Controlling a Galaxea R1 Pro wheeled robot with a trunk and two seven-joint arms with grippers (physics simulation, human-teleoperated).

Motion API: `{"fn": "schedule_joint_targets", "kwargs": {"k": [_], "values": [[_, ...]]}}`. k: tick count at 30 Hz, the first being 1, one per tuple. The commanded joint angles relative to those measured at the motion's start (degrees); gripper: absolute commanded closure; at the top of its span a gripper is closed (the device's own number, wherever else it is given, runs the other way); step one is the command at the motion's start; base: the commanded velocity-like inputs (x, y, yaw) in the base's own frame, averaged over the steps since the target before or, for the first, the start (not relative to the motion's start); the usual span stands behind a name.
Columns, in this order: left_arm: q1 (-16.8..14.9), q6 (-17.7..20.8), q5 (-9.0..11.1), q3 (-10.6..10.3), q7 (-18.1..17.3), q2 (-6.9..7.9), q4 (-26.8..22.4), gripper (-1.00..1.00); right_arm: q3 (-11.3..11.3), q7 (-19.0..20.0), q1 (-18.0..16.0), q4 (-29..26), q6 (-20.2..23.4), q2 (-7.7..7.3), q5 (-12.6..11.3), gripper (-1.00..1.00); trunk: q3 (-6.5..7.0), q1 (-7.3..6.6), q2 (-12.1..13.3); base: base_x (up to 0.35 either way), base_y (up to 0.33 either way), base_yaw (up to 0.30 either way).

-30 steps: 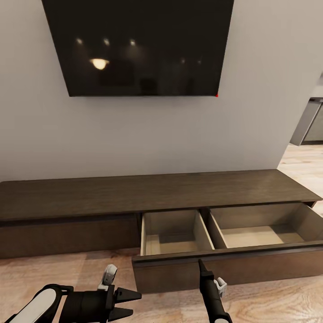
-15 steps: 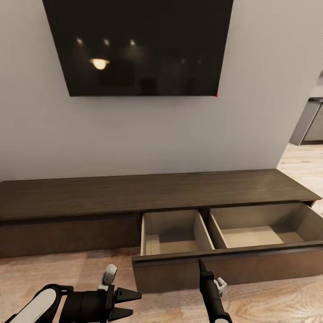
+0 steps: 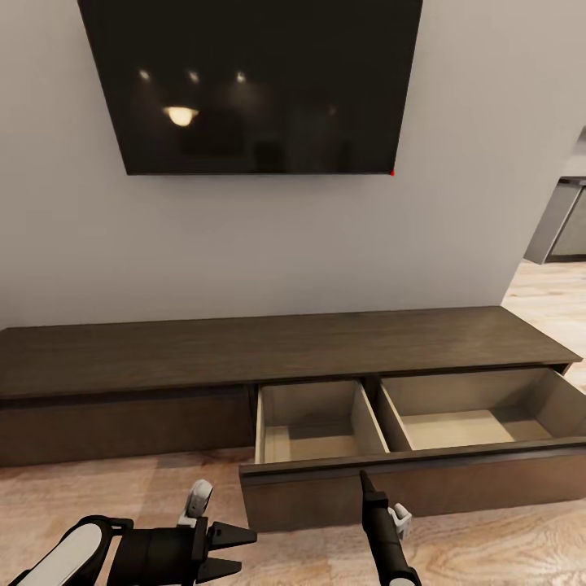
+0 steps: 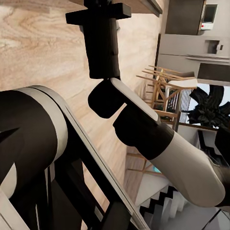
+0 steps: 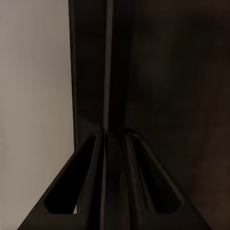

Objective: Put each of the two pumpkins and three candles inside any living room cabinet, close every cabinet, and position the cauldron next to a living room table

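The long, low dark-brown cabinet (image 3: 244, 350) stands against the wall, its right-hand drawer pulled out. The drawer's two beige compartments (image 3: 313, 439) (image 3: 472, 427) hold nothing. My right gripper (image 3: 364, 480) reaches the drawer front (image 3: 456, 480) from the floor side. In the right wrist view its fingers (image 5: 91, 158) straddle the thin dark edge of that front (image 5: 115, 72), shut on it. My left gripper (image 3: 240, 549) hovers low over the floor to the left of the drawer, open and holding nothing. The pumpkins, candles, cauldron and table are out of view.
A large black TV (image 3: 252, 81) hangs on the grey wall above the cabinet. Grey kitchen units (image 3: 566, 224) show past the wall's right end. Light plank floor (image 3: 98, 488) runs in front of the cabinet. The left wrist view shows my right arm (image 4: 158, 143) and wooden dining chairs (image 4: 163, 81).
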Motion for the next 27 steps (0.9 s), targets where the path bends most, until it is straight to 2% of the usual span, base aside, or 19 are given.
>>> {"fn": "schedule_joint_targets", "kwargs": {"k": [1, 16, 27], "values": [[-0.1, 0.0, -0.2, -0.1, -0.3, 0.04, 0.0, -1.0, 2.7, 1.3, -0.1, -0.1, -0.4, 0.06, 0.7, 1.0, -0.04, -0.02, 0.0, -0.005, 0.0, 0.0], [-0.1, 0.0, -0.2, -0.1, -0.3, 0.06, 0.1, -1.0, 2.7, 1.3, -0.1, -0.1, -0.4, 0.06, 0.7, 1.0, -0.04, -0.02, 0.0, -0.023, 0.0, 0.0], [-0.1, 0.0, -0.1, 0.0, -0.4, 0.82, 0.0, -1.0, 2.7, 1.3, -0.1, -0.1, -0.4, 0.06, 0.7, 1.0, -0.04, -0.02, 0.0, -0.032, 0.0, 0.0]]}}
